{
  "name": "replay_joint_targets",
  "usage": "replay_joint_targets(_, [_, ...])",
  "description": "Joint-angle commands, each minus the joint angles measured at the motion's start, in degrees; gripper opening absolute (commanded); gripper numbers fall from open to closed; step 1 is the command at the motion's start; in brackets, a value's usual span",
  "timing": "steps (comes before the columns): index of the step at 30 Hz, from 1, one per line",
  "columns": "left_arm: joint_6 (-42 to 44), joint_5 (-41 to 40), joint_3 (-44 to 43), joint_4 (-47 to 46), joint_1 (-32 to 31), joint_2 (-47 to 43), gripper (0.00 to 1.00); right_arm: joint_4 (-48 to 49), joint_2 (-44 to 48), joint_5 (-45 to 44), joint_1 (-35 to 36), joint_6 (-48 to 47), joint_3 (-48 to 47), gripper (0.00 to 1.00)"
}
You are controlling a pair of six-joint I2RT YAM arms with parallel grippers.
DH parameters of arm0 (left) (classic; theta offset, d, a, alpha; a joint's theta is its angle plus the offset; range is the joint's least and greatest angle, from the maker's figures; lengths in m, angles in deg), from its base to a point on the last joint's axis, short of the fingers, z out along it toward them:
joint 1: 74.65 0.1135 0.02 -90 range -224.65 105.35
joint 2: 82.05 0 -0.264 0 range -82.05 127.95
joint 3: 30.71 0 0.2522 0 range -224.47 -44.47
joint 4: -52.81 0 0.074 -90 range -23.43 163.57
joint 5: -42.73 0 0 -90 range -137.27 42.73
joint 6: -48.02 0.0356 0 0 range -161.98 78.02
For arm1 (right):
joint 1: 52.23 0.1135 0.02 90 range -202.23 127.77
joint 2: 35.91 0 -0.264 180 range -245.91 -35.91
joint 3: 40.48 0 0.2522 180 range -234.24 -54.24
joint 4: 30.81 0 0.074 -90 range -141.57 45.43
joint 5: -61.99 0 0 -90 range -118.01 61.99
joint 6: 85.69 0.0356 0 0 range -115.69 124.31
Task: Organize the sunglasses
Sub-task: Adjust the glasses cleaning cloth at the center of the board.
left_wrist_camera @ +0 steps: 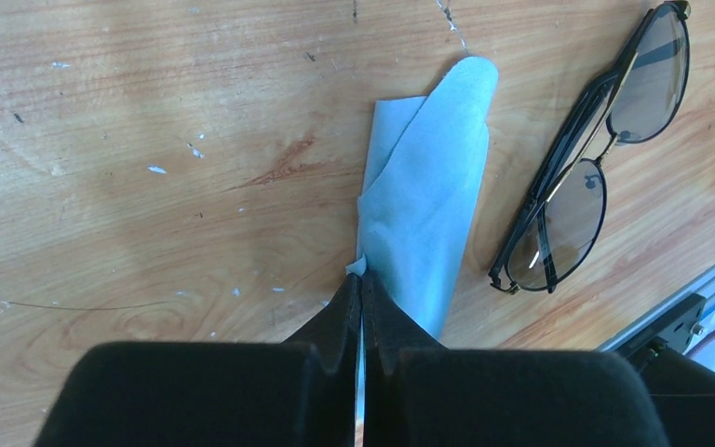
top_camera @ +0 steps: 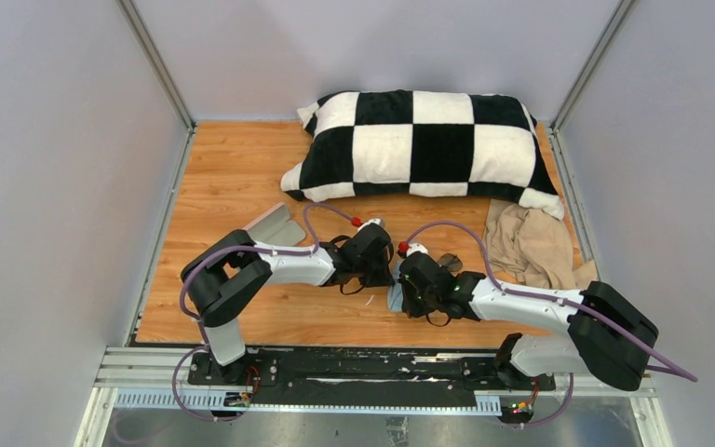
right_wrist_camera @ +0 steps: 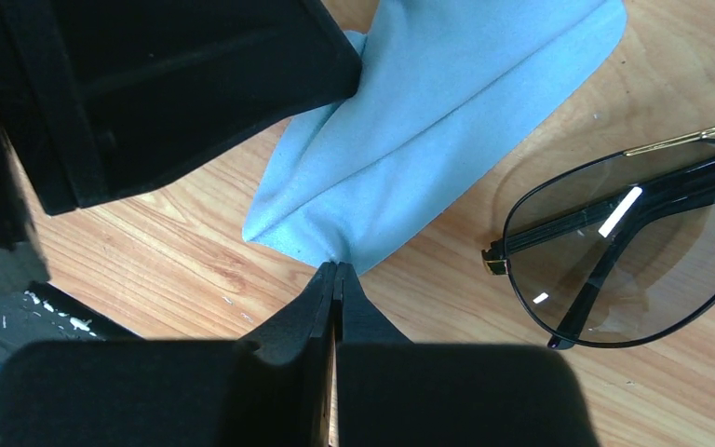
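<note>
Okay, your left gripper (left_wrist_camera: pixel 361 277) is pinched tight on one corner of the light blue cloth (left_wrist_camera: pixel 433 186), fingers pressed together with the fabric caught at their tips. Your right gripper (right_wrist_camera: pixel 335 270) is doing the same on another edge of that cloth, its jaws squeezed onto a fold. So both claws are clamped on the cloth, close to each other, over the wooden table (left_wrist_camera: pixel 149 140) toward its near edge. The cloth is bunched into a long fold between them. And the sunglasses (left_wrist_camera: pixel 568 214)? They lie flat on the wood just beside the cloth, not touching it, arms folded behind the tinted lenses. Neither claw touches them. From above, the checkered pillow (top_camera: pixel 424 144) sits at the back of the table, a crumpled beige fabric (top_camera: pixel 526 244) lies just in front of its right end, and a grey case (top_camera: pixel 275 226) rests on the left side.
</note>
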State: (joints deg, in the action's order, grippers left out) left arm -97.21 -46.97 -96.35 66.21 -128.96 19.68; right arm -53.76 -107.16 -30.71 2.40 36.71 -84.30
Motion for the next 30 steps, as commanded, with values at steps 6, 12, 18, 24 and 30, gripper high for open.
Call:
replay_joint_targets(6, [-1.3,-4.3,5.4,3.2,-0.4,-3.7,0.0,0.0,0.4,1.1,-0.6,1.7,3.1,0.0])
replay_joint_targets(12, [-3.1,-3.5,7.9,3.2,0.5,-8.2,0.0,1.3,0.1,1.0,-4.9,2.4,5.0,0.0])
replay_joint_targets(18, [-4.0,-5.6,10.9,4.9,1.2,-12.4,0.0,1.4,0.2,1.1,-5.2,1.2,3.9,0.0])
replay_joint_targets(24, [-5.1,-5.0,13.0,4.4,1.2,-14.1,0.0,3.1,-3.2,1.5,-5.2,1.4,1.4,0.0])
replay_joint_targets(30, [-6.7,-9.8,17.7,7.3,1.2,-24.8,0.0,3.3,-4.5,4.3,-5.2,1.5,0.3,0.0])
